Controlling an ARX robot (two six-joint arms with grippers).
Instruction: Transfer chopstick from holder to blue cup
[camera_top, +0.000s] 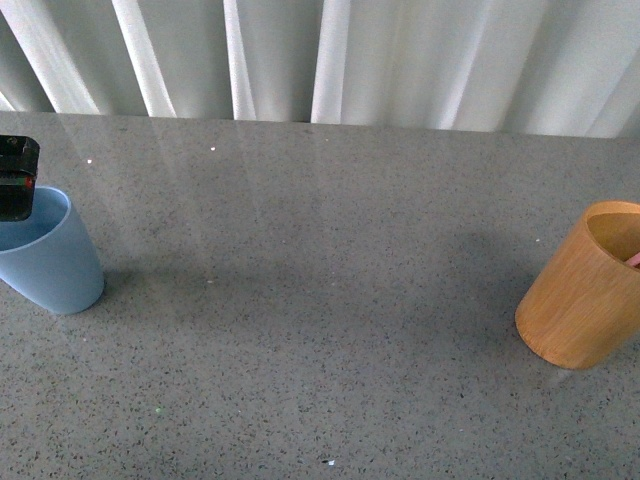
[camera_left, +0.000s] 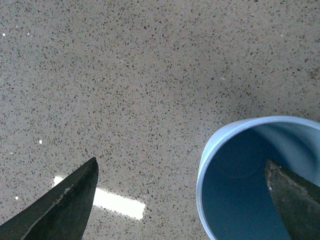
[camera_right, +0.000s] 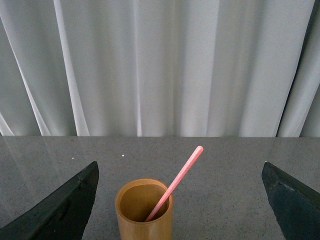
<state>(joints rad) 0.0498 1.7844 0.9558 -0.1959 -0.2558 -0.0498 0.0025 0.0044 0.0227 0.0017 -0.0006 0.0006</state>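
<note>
Chopstick (camera_right: 177, 180) in holder (camera_right: 144, 220), all jaws spread.
Right gripper (camera_right: 180, 165), facing the holder, could topple it; left gripper (camera_left: 180, 161) crowds the cup (camera_left: 220, 150).

A grey speckled table (camera_top: 320, 330) fills most of the view, with pleated white curtains (camera_top: 330, 55) hanging behind its far edge. At the far left stands the blue cup (camera_top: 50, 265), upright, partly cut off by the frame. A black block of my left gripper (camera_top: 15, 180), with a small red mark on it, hangs at the cup's rim and hides part of the opening; I cannot tell how its jaws stand. Well apart, at the far right, stands the holder (camera_top: 575, 300), also cropped. A pink sliver of the chopstick (camera_top: 633, 259) shows inside its mouth. Soft shadows lie between the two containers.
</note>
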